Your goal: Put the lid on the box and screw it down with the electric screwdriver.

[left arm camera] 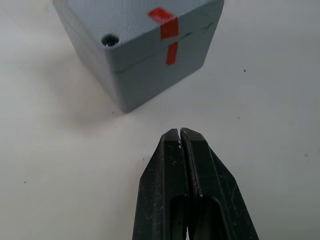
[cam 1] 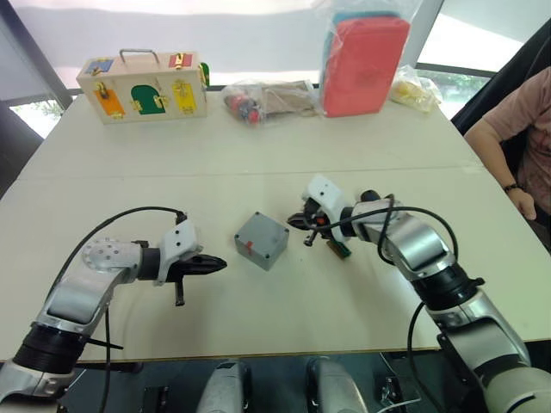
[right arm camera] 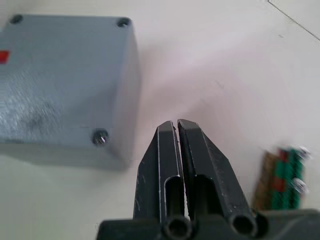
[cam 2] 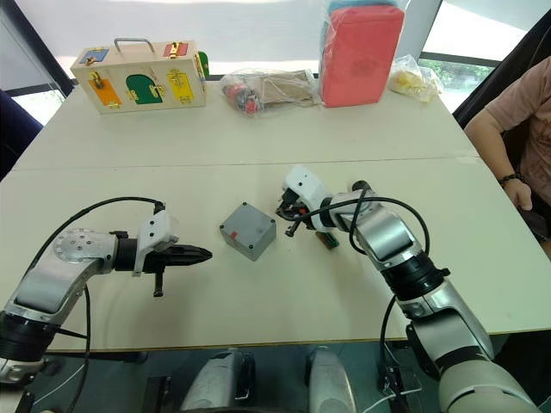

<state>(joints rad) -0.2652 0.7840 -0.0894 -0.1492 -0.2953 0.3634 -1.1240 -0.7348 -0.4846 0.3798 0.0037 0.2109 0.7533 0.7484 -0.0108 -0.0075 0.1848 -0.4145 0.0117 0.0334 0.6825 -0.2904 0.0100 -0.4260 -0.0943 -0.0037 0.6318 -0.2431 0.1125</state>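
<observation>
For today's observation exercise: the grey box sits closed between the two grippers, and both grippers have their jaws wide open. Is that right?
Not quite. The grey box does sit closed, lid on, between the left gripper and the right gripper, but both have their jaws shut, not wide open. The left wrist view and the right wrist view show each pair pressed together, holding nothing.

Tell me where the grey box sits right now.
The box, lid on, sits mid-table between the shut left hand and right hand, apart from both.
</observation>
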